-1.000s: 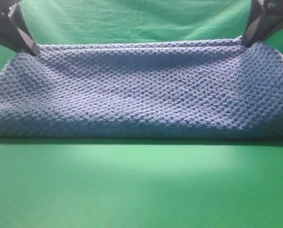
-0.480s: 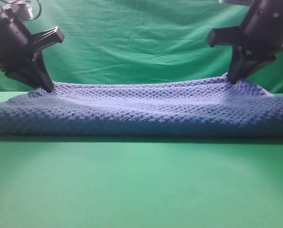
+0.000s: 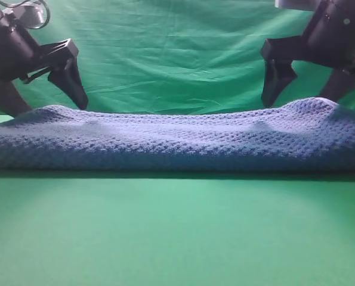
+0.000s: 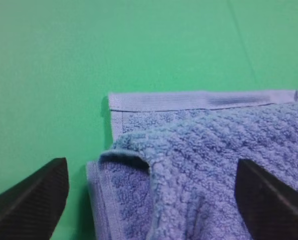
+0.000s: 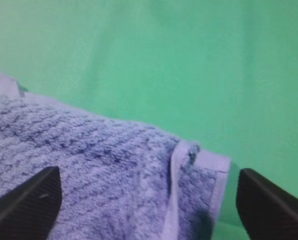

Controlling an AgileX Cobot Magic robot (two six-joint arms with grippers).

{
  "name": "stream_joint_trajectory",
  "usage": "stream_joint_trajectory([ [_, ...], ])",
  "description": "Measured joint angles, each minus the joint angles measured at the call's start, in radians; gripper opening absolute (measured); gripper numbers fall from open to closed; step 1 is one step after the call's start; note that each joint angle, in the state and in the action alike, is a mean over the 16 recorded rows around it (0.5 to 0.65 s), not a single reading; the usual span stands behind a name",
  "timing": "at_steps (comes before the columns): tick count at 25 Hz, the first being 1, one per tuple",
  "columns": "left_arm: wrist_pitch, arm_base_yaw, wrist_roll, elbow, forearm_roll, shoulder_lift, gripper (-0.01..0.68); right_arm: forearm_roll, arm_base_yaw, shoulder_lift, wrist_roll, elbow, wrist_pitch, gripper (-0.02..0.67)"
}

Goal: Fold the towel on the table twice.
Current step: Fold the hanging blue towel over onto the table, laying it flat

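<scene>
The blue-grey waffle-weave towel (image 3: pixel 177 143) lies as a long folded band across the green table (image 3: pixel 177 238), one layer over another. My left gripper (image 3: pixel 41 95) is open just above the towel's far left corner, holding nothing. My right gripper (image 3: pixel 305 94) is open just above the far right corner, also empty. In the left wrist view the towel (image 4: pixel 229 145) shows stacked corners with pale hems between my spread fingers (image 4: pixel 33 200). In the right wrist view the towel (image 5: pixel 88 150) shows its hemmed corner between spread fingers (image 5: pixel 271 207).
A wrinkled green backdrop cloth (image 3: pixel 165 53) hangs behind the table. Bare green table surface stretches in front of the towel and beside its corners in the left wrist view (image 4: pixel 63 60) and the right wrist view (image 5: pixel 189 60).
Both grippers carried the towel's edge down and away to the far side, then opened and let go. The towel has settled flat in a folded band.
</scene>
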Motion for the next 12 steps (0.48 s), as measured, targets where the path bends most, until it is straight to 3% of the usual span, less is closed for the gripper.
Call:
stream_joint_trajectory([
  [3,0.011,0.000,0.003,0.000,0.001,-0.057,0.563,-0.001,-0.013,-0.047,0.000,-0.046,0.102,0.565],
  [5,0.024,0.000,0.003,0.000,0.002,-0.106,0.535,-0.001,-0.022,-0.086,0.000,-0.082,0.180,0.526],
  [12,0.113,0.000,-0.017,0.000,0.019,-0.334,0.309,-0.003,-0.037,-0.254,0.000,-0.198,0.436,0.262],
])
